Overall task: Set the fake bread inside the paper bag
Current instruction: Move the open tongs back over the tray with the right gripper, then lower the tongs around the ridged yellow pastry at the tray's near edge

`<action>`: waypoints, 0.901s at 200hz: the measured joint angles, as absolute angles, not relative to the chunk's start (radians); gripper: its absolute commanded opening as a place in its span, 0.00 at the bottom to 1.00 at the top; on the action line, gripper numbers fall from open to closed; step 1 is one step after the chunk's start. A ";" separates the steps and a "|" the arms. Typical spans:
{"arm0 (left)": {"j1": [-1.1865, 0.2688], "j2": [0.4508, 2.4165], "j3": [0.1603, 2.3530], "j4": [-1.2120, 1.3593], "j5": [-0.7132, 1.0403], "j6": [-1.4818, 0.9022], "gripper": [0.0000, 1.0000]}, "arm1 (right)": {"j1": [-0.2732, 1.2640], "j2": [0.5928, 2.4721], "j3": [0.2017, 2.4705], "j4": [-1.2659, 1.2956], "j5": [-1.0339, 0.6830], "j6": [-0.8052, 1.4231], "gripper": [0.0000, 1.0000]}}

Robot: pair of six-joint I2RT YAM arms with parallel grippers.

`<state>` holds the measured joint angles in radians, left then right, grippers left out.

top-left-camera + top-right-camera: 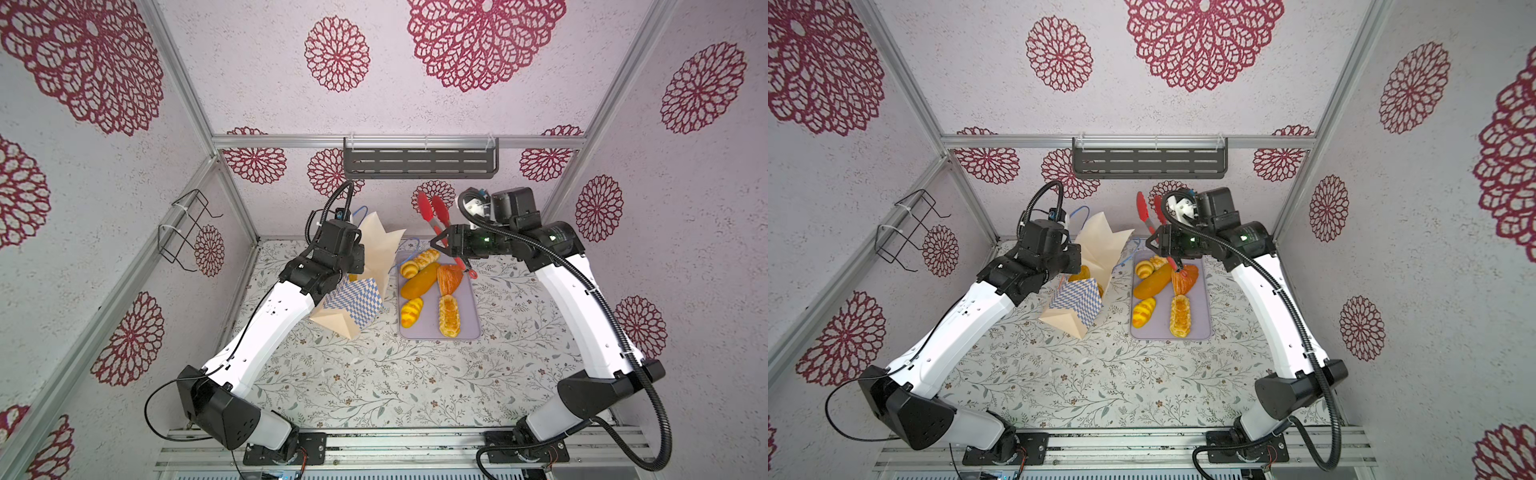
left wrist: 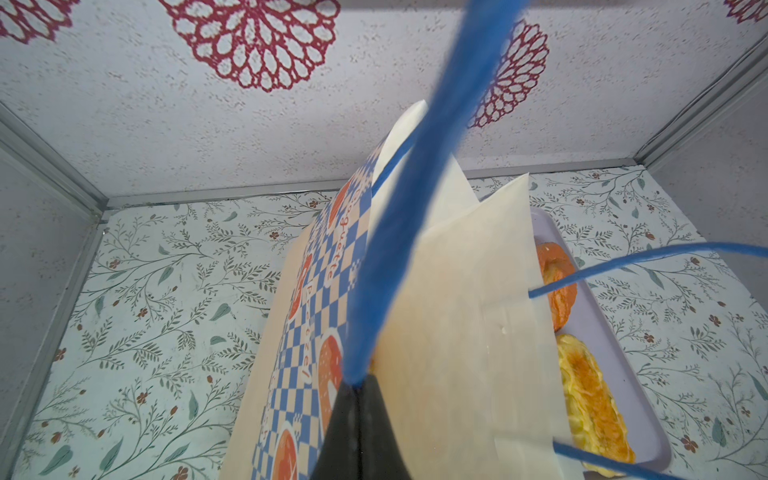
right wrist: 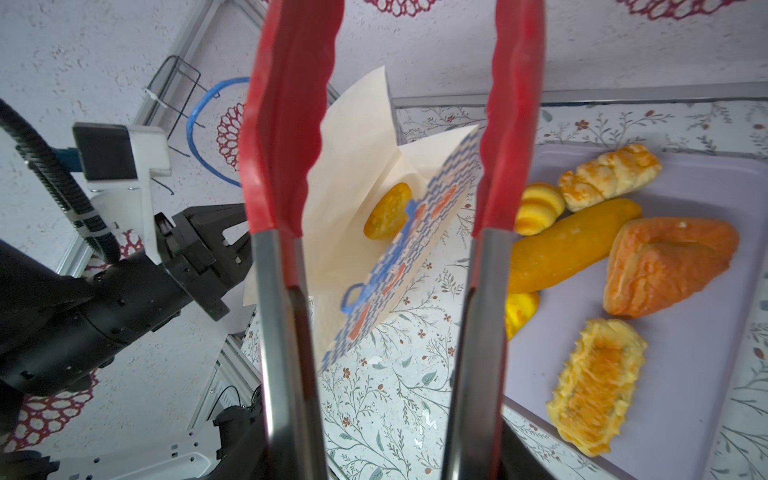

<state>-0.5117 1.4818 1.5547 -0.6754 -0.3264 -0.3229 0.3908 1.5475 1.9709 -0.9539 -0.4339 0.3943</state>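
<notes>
The paper bag (image 1: 376, 253) leans on the table left of the lilac tray (image 1: 471, 309), its mouth spread wide. My left gripper (image 2: 358, 384) is shut on the bag's blue cord handle (image 2: 415, 187). One roll of fake bread (image 3: 388, 211) lies inside the bag. Several more pieces lie on the tray in both top views: a long loaf (image 1: 419, 280), a croissant (image 1: 1144, 269), an orange pastry (image 1: 449, 278). My right gripper (image 1: 451, 251) holds red tongs (image 3: 286, 166) above the tray's far end. The tong arms stand apart with nothing between them.
A black slotted shelf (image 1: 419, 162) hangs on the back wall and a wire rack (image 1: 187, 228) on the left wall. The floral tabletop (image 1: 374, 374) stretches in front of the bag and tray. The second blue handle (image 1: 409, 253) droops over the tray's edge.
</notes>
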 measured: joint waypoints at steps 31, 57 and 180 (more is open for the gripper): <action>-0.512 1.482 1.555 -0.675 -0.331 -0.326 0.00 | 0.301 1.440 1.808 -0.949 -0.431 0.393 0.57; -0.512 1.483 1.555 -0.675 -0.331 -0.326 0.00 | 0.256 1.364 1.653 -0.955 -0.420 0.390 0.57; -0.511 1.493 1.542 -0.654 -0.322 -0.345 0.00 | 0.251 1.251 1.085 -1.002 -0.389 0.358 0.59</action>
<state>-0.5114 1.4929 1.5417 -0.6544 -0.3218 -0.3450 0.2512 1.2510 1.0847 -1.0019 -0.3893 0.3580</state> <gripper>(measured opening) 0.039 0.584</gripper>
